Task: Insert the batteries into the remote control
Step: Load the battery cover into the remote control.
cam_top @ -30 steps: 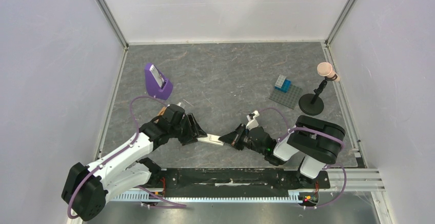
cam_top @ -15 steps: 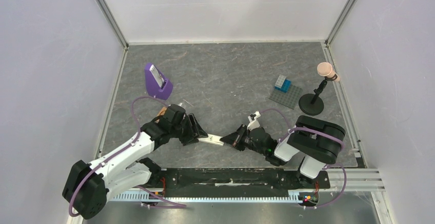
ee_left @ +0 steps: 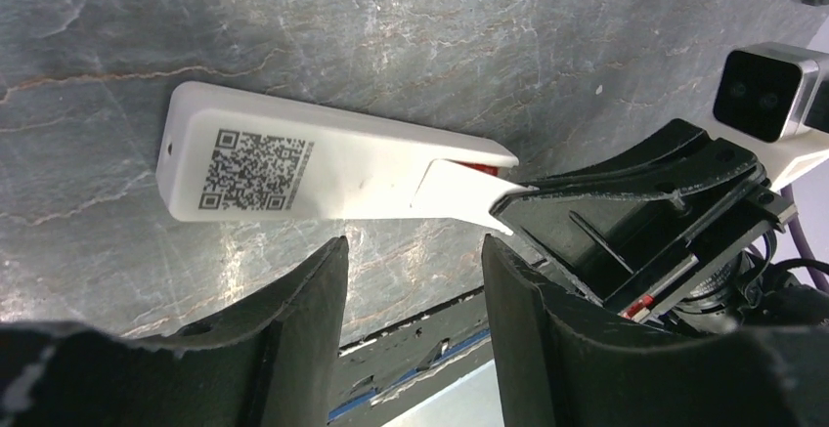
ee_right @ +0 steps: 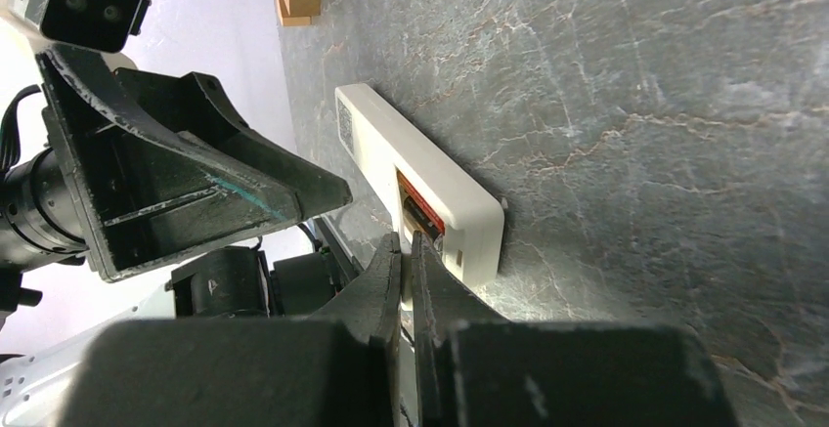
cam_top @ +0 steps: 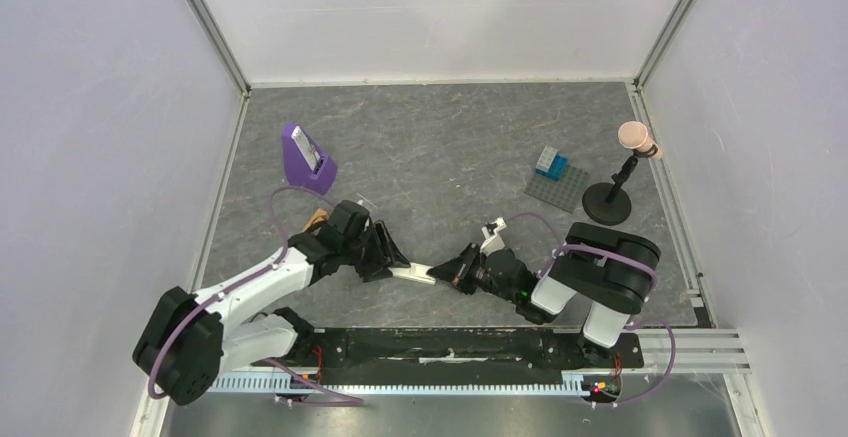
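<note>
Top external — remote control [cam_top: 412, 273] near table [cam_top: 450, 147] front edge — right fingers [cam_top: 455, 269] at end.

Grey marbled tabletop [cam_top: 440, 147], plain white walls [cam_top: 440, 17] on three sides, aluminium corner posts [cam_top: 205, 22], even light

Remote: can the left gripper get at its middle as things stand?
Probably yes. The left gripper is open, with the remote's middle just ahead of it and nothing between. The shut right gripper sits only at one end.
</note>
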Controlling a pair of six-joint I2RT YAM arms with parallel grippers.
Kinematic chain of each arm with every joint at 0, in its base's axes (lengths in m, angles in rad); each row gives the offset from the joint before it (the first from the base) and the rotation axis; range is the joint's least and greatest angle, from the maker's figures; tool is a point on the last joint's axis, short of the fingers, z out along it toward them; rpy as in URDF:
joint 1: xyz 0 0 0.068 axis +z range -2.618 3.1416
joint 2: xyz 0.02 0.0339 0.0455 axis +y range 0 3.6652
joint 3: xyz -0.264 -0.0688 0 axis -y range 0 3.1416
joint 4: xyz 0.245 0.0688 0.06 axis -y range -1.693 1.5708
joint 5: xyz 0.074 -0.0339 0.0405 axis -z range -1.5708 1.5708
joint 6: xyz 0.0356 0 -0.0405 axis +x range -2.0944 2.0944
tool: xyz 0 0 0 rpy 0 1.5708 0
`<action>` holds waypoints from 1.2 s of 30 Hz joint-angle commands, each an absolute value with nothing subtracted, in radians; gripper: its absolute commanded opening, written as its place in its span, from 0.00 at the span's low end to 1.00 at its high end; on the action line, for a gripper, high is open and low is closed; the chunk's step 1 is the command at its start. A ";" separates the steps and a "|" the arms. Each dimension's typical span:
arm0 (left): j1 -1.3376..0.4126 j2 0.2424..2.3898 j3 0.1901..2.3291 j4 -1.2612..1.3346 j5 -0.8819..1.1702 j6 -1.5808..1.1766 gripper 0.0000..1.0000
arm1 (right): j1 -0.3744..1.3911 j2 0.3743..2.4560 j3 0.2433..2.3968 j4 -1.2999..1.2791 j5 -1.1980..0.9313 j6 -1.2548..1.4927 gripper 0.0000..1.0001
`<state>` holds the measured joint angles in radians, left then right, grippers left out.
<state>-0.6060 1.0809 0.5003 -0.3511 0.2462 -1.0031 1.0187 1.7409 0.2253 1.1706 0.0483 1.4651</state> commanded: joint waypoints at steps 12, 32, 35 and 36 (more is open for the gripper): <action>-0.597 1.200 0.544 -0.125 0.352 -1.026 0.46 | 1.018 1.754 0.244 1.049 0.041 1.482 0.01; -0.598 1.301 0.496 -0.042 0.434 -1.010 0.30 | 1.019 1.697 0.337 0.670 0.056 1.420 0.05; -0.601 1.325 0.497 -0.048 0.430 -0.997 0.29 | 1.018 1.694 0.348 0.639 0.058 1.414 0.06; -0.601 1.335 0.497 -0.049 0.429 -0.991 0.29 | 1.019 1.693 0.351 0.629 0.060 1.414 0.07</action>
